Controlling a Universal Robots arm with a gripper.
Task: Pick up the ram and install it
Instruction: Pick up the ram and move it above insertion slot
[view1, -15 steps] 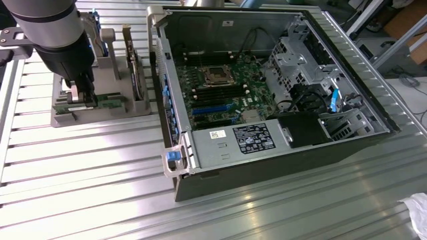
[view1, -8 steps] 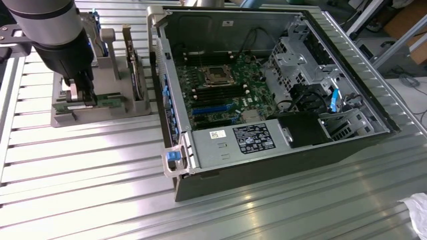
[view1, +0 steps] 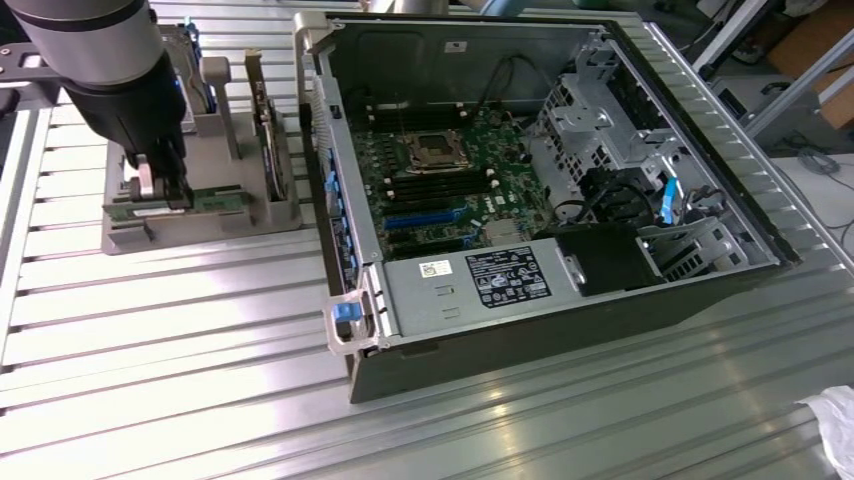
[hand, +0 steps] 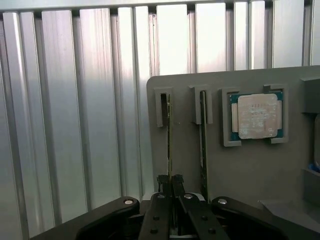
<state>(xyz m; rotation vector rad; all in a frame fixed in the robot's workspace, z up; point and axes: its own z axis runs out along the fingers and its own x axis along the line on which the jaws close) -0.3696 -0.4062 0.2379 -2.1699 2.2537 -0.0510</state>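
Gripper (hand: 170, 179) pinched narrowly on the ram (hand: 169, 135), standing edge-up in the grey holder (hand: 240, 170). Second stick (hand: 203, 140) just beside; slatted table (hand: 75, 125) beyond the holder's edge.

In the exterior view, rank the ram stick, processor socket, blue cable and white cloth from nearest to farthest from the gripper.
1. Ram stick: pinched in the gripper, at the exterior view's left.
2. Processor socket: in the middle of the open case.
3. Blue cable: deeper in the case, towards the exterior view's right.
4. White cloth: on the table, at the exterior view's lower right.
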